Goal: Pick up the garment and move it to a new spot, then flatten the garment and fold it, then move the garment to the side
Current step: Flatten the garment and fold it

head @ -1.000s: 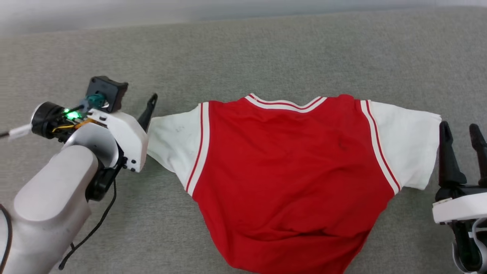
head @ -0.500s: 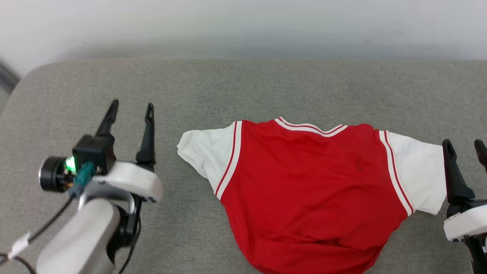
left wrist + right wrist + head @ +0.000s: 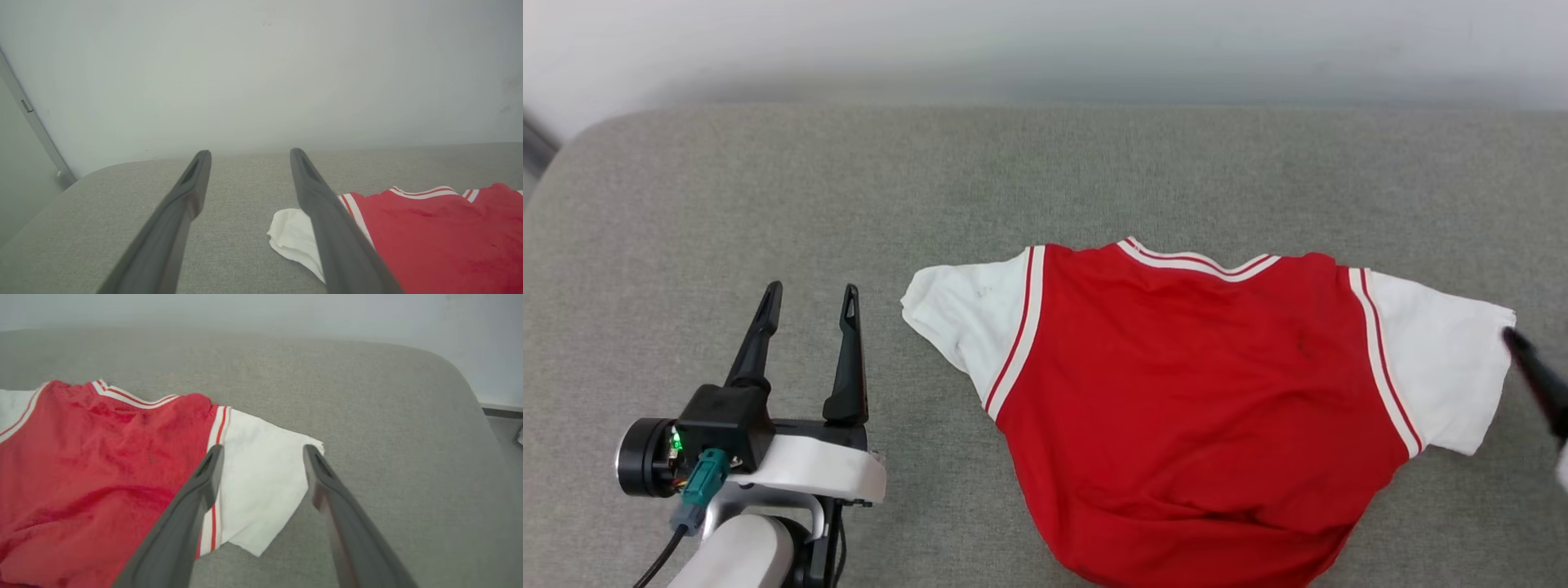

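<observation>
- Fingers (image 3: 756, 343) of the left gripper (image 3: 811, 287) are standing spread and holding nothing; they are sitting just beside the garment (image 3: 1192, 392), near its left white sleeve (image 3: 956, 318) but apart from it
- the right gripper (image 3: 263, 448) is likewise hanging with fingers parted and empty; its wrist view is framing the right white sleeve (image 3: 261, 486) between them, though whether they are touching the cloth I cannot tell
- the garment is lying plain red side up on the grey cushion (image 3: 1013, 180), sleeves out to either side, collar toward the wall (image 3: 1045, 41); its body is narrowing and puckering toward the hem
- by my reading, flattening is looking largely done, the hem perhaps wanting a tug; folding and moving it aside are both remaining
</observation>
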